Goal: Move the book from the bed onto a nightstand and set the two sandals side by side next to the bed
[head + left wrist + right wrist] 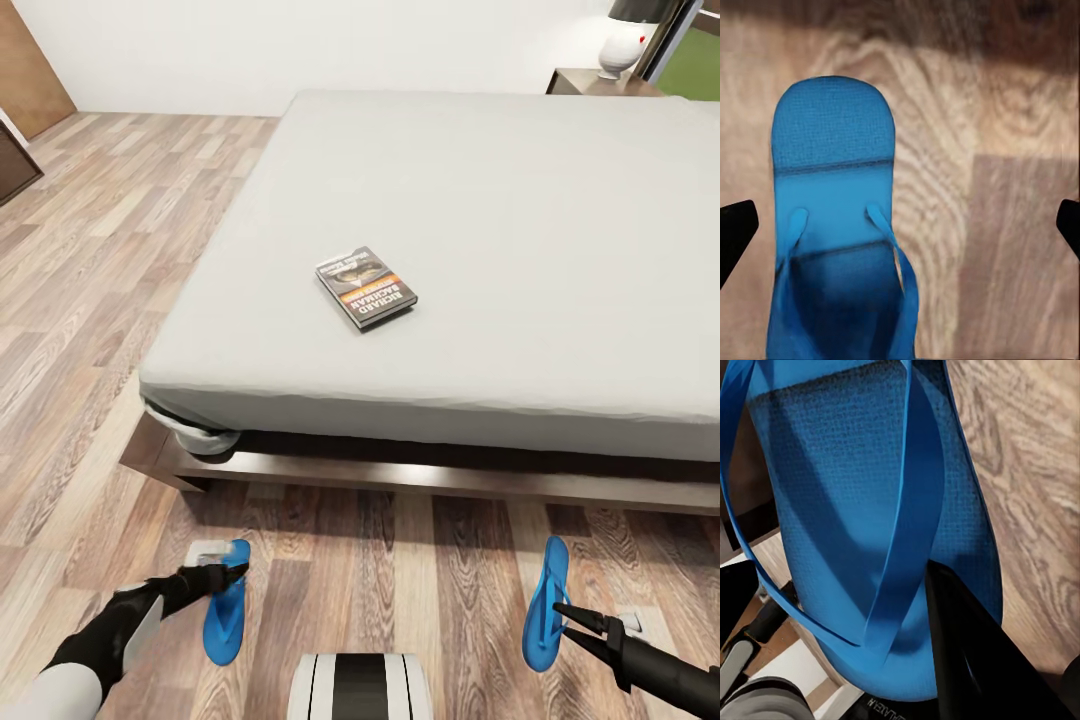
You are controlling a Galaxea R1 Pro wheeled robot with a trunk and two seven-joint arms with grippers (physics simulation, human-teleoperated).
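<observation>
The dark-covered book (365, 287) lies flat on the pale grey bed (520, 220), near its front left part. One blue sandal (226, 612) rests flat on the floor in front of the bed; my left gripper (226, 578) hovers over it, open. In the left wrist view that sandal (832, 225) sits between wide-spread fingertips (736, 229). The other blue sandal (546, 603) is tilted on edge at the right, and my right gripper (570, 612) is shut on it. Close up, a dark finger (975, 660) presses against that sandal (847, 480) by its strap. A nightstand (585, 80) stands at the bed's far right corner.
A white lamp (622, 45) sits on the nightstand. The bed's dark wooden frame (420, 470) runs just ahead of both sandals. Wood-plank floor (90, 300) stretches along the bed's left side. My own base (360, 685) shows between the arms.
</observation>
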